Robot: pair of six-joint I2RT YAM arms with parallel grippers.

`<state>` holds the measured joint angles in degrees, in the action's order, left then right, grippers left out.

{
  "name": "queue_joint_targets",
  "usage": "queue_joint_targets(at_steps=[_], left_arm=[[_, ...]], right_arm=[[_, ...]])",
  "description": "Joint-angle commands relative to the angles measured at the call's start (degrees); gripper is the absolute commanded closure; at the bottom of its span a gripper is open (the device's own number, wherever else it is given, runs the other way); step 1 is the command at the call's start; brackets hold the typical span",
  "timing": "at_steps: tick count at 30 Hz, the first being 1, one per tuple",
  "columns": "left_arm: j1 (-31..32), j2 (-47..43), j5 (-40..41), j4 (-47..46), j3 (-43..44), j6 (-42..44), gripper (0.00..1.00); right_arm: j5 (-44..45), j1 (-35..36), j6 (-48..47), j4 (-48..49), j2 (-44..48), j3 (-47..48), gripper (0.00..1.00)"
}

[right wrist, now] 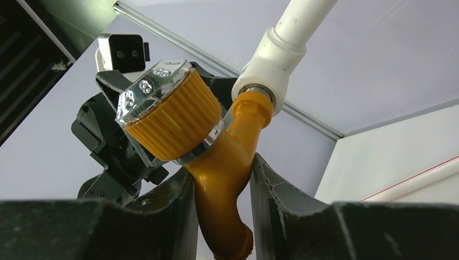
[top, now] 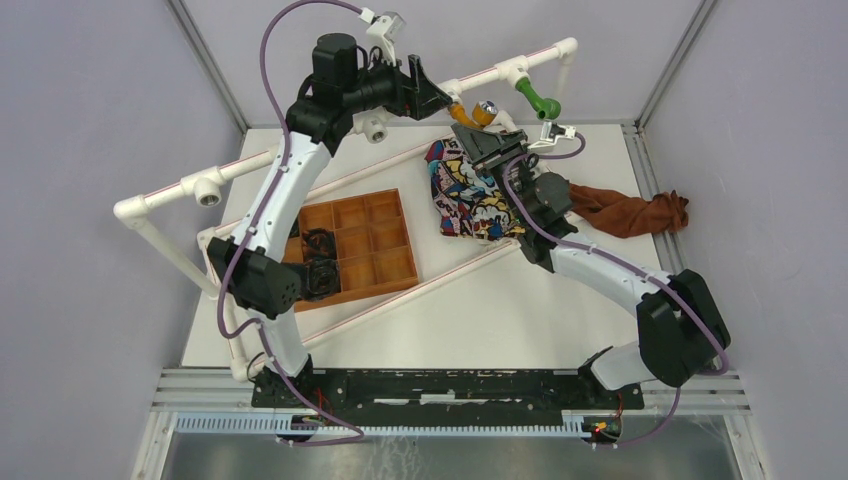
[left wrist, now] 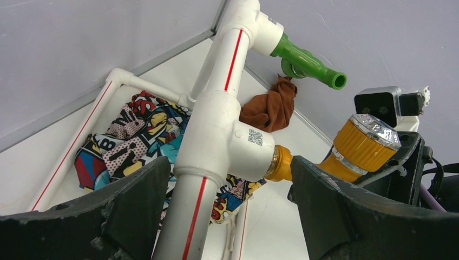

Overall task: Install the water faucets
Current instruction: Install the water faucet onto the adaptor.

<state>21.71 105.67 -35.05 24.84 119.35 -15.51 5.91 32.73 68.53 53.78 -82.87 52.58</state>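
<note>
Right wrist: right gripper point(right wrist: 222, 181) squeezes the orange faucet point(right wrist: 214, 146), left gripper point(left wrist: 230, 173) gapes open round the pipe point(left wrist: 227, 54), so a crooked twist could jam it.

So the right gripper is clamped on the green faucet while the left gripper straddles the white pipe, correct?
Not quite: the right gripper is clamped on the orange-yellow faucet, as the right wrist view shows. The green faucet sits untouched at the pipe's end. The left gripper does straddle the white pipe.
</note>
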Motion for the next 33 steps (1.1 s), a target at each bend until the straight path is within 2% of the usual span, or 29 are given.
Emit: queue_joint_targets(at_steps=[1,2,8,17,21,25,33], left_arm=[[-0.06,-1.39,-1.91,12.34,-3.42,-0.47,0.11],[-0.09,-1.50,-2.01,11.91,-3.74,-0.63,0.11],[-0.01,-1.25,-2.18,11.14,-4.08,-0.74,0.11],[-0.02,-0.67,-2.74,10.16,-4.05,-1.10,0.11],[-0.07,-0.82,-2.70,10.59,-4.47,-1.04,0.11],[-0.04,-1.03,-3.00,10.75,-4.63,-0.80,0.11],[-0.03,-0.24,-3.77,10.16,-3.76,-1.17,0.10]], right_arm=[[8.40,-3.91,3.33,1.36,1.20,1.30,1.00],[8.41,-3.95,2.56,0.99,1.30,1.30,0.97],[6.88,-4.19,-5.32,-2.31,2.76,2.14,0.61],[6.05,-4.29,-12.29,-4.81,4.02,3.06,0.31],[3.84,-4.30,-15.58,-4.06,4.03,3.60,0.23],[0.78,-4.25,-22.90,-6.29,4.62,5.41,0.12],[-4.62,-4.26,-33.14,-10.07,5.60,8.79,0.04]])
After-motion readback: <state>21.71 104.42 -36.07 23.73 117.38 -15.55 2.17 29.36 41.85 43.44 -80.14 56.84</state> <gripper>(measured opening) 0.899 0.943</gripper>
